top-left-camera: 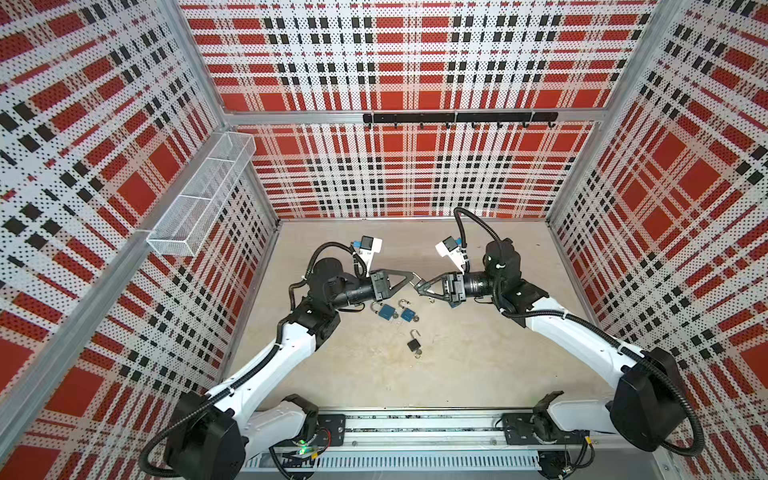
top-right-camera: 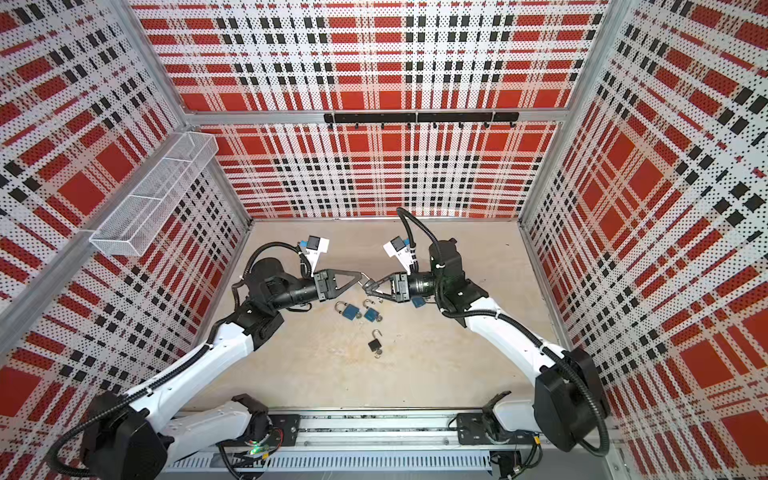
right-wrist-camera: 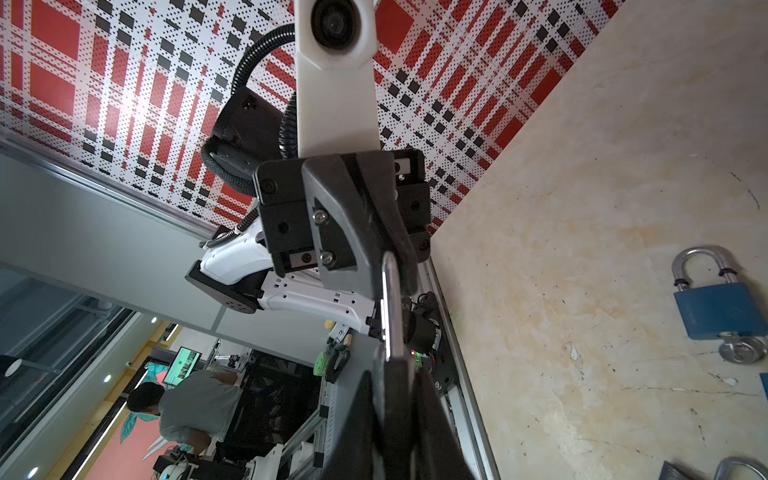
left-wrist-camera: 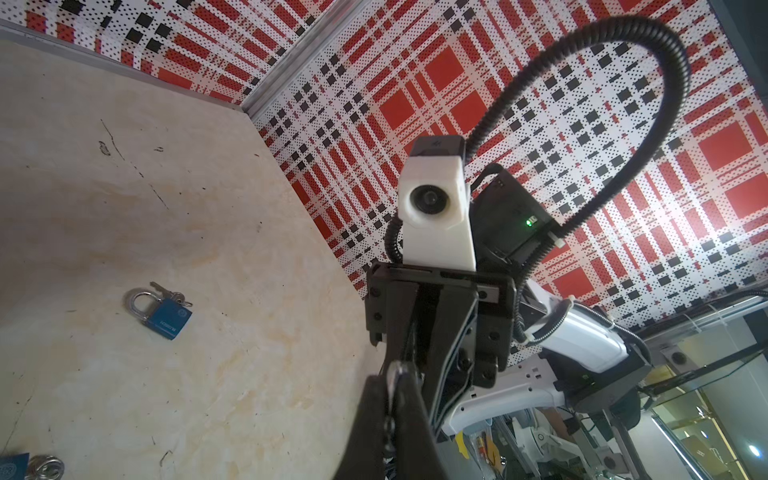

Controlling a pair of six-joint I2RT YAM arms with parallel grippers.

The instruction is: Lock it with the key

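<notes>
Beige tabletop (top-left-camera: 478, 353) inside plaid walls, both arms meeting tip to tip at mid-frame.
A blue padlock (top-left-camera: 386, 311), a second blue padlock (top-left-camera: 408, 314) and a black padlock (top-left-camera: 414, 344) lie just below. The left gripper (top-left-camera: 412, 277) pinches the silver shackle (right-wrist-camera: 390, 307); the right gripper (top-left-camera: 422, 286) clamps the raised padlock (right-wrist-camera: 397, 374), wrists level.

Perforated plaid walls (top-left-camera: 415, 62) (red, white and black) enclose a beige, scuffed desk (top-left-camera: 478, 365). A white wire basket (top-left-camera: 199, 199) hangs on one wall; a black hook rail (top-left-camera: 457, 117) crosses the back.
</notes>
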